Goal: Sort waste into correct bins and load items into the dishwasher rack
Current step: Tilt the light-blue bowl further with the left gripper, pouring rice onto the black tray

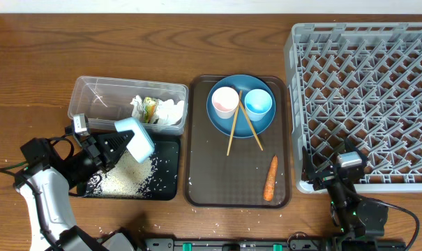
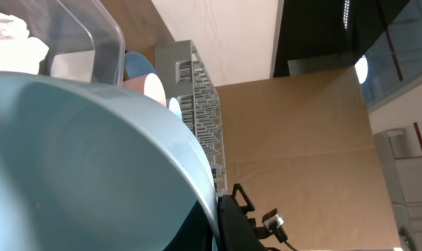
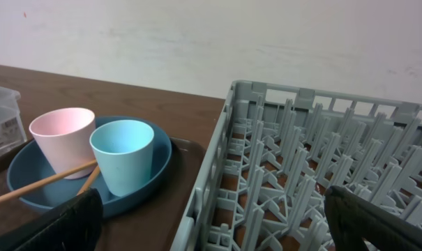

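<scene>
Light blue bowl [image 1: 135,138] tilted over black tray [image 1: 170,174] of rice [image 1: 123,178], clamped in left gripper [image 1: 116,148]; right gripper [image 3: 214,226] spread wide beside rack [image 3: 301,139].

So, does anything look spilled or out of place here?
Yes. Rice grains are strewn across the black tray, under the tilted light blue bowl in the left claw, and a few lie on the table beside it.

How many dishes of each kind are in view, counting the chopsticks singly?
Cups: 2 (pink cup, light blue cup)
Plates: 1 (blue plate)
Bowls: 1 (light blue bowl)
Chopsticks: 2 (chopsticks)
Total: 6
</scene>
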Motion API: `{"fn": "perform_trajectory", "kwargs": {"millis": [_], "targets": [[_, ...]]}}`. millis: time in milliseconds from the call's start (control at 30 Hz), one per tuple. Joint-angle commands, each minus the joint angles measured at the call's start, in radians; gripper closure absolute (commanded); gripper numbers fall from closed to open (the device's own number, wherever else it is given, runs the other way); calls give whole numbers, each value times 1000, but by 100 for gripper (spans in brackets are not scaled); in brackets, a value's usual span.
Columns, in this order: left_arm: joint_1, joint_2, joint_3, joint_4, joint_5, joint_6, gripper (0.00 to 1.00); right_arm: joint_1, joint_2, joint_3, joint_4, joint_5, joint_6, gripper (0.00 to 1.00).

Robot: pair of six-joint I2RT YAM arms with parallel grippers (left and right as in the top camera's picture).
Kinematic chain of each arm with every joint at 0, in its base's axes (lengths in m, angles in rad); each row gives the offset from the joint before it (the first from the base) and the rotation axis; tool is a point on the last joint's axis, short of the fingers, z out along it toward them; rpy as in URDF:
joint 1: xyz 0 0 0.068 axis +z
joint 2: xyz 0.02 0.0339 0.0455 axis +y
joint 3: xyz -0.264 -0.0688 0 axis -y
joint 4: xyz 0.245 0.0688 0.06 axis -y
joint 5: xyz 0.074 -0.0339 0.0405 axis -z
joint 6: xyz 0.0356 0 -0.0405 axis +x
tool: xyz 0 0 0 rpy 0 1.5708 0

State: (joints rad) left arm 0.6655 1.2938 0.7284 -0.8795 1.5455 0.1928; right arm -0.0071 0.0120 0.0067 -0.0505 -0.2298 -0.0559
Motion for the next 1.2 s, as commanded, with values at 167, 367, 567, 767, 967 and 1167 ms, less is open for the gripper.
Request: {"fn": "perform_trajectory", "kwargs": {"millis": [167, 367, 567, 767, 967, 1167], "targets": [[-8, -3, 1, 5, -43, 6, 94, -6, -5, -1, -5, 5, -5, 1], [-10, -2, 1, -16, -117, -79, 94, -6, -5, -1, -5, 5, -5, 1], [-34, -14, 1, -38, -126, -52, 94, -6, -5, -1, -5, 5, -5, 1], [-75, -72, 47, -34, -157, -88, 94, -6, -5, -1, -5, 5, -5, 1], [-168, -196, 154, -33, -461, -250, 94, -6, -5, -1, -5, 5, -5, 1], [-365, -349, 174, 60, -711, -426, 94, -6, -5, -1, -5, 5, -5, 1]]}}
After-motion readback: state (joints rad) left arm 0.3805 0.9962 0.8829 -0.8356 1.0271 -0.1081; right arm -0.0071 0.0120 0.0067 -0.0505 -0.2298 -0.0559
